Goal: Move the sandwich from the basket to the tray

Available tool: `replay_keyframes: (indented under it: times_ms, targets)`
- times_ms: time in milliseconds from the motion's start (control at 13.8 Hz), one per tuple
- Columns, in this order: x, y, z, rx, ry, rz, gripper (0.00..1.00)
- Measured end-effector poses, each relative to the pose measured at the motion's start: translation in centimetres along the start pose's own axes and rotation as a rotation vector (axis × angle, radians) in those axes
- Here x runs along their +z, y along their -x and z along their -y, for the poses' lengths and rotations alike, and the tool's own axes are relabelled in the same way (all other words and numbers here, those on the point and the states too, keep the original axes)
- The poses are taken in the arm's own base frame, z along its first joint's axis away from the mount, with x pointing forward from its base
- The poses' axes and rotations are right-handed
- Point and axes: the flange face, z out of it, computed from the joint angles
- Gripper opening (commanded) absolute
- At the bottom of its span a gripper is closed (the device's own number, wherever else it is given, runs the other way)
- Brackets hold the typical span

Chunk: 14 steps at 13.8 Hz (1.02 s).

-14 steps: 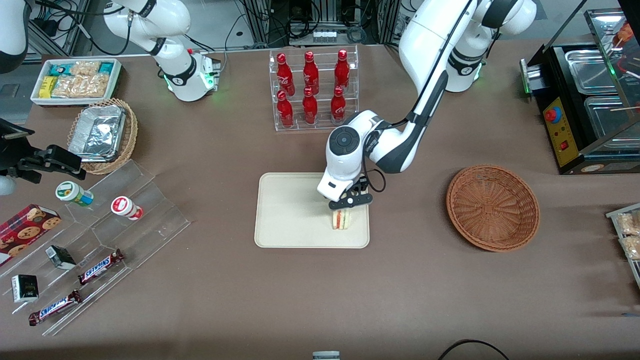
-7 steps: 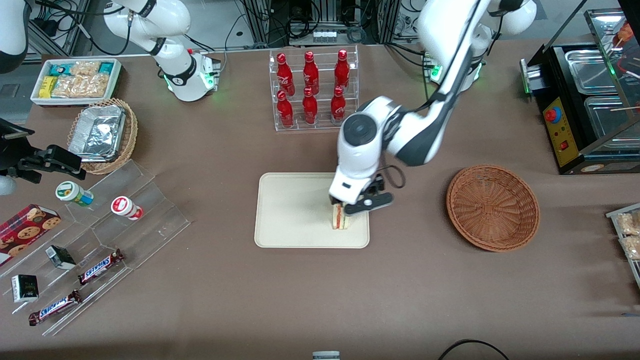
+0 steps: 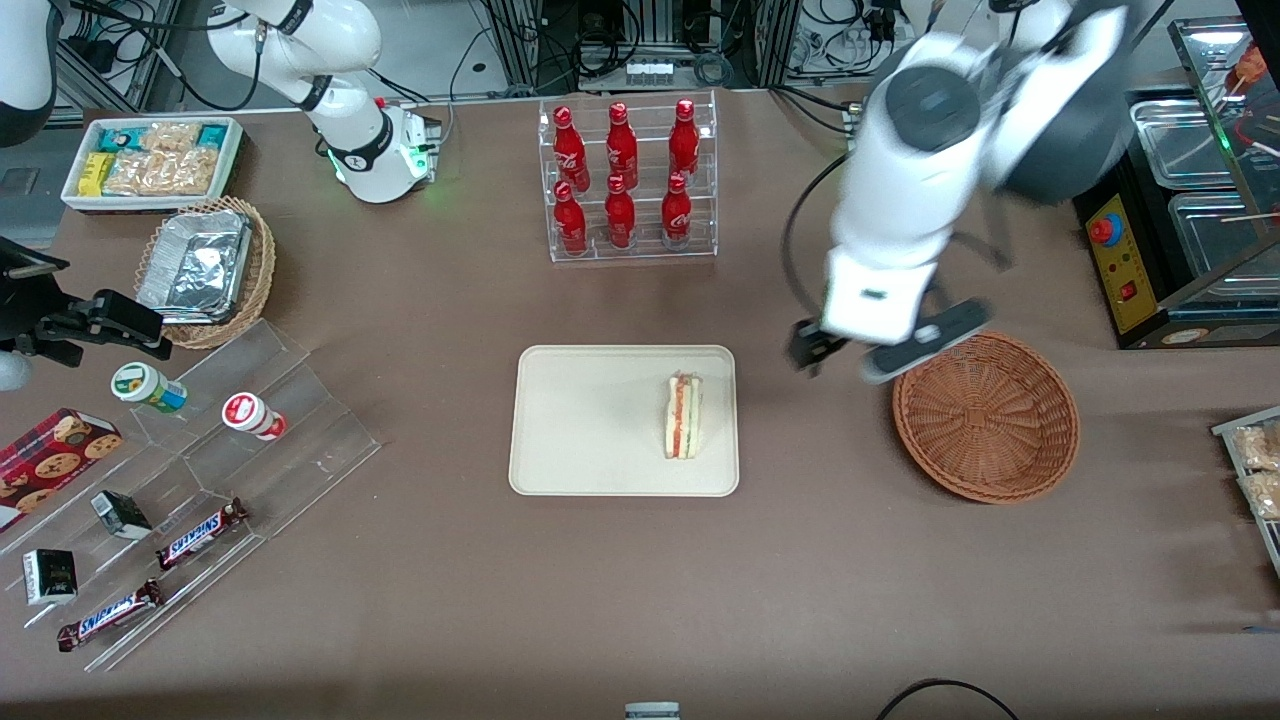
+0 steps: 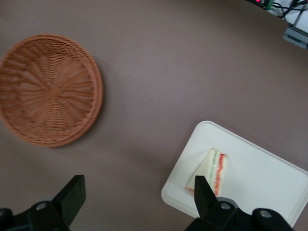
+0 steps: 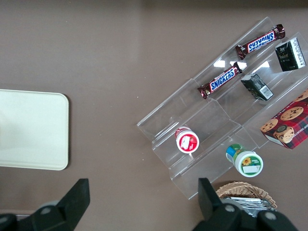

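The sandwich stands on its edge on the cream tray, near the tray's end toward the working arm, its red and green filling facing up. It also shows in the left wrist view on the tray. The reddish-brown wicker basket is empty, also in the left wrist view. My left gripper is open and empty, raised high over the table between the tray and the basket, close to the basket's rim.
A clear rack of red cola bottles stands farther from the front camera than the tray. A black appliance with steel pans is at the working arm's end. Snack shelves and a foil-filled tan basket lie toward the parked arm's end.
My gripper has let go of the sandwich, risen off the tray and swung toward the basket. The sandwich stays standing on the tray.
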Motion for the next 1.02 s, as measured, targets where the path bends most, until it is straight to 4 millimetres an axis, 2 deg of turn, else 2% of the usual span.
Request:
replay_keyframes:
  times_ms: [145, 218, 655, 800, 1018]
  targets:
    - [-2.6, -1.7, 4.7, 0.014, -0.018, 0.030, 1.00]
    - [-3.3, -2.4, 6.7, 0.017, -0.019, 0.041, 1.00]
    - [-3.2, -6.8, 17.9, 0.041, 0.007, 0.090, 1.00]
    - [-3.2, -7.9, 20.4, 0.057, 0.002, 0.087, 1.00]
    - [-2.9, -8.0, 21.0, 0.072, 0.023, 0.110, 1.00]
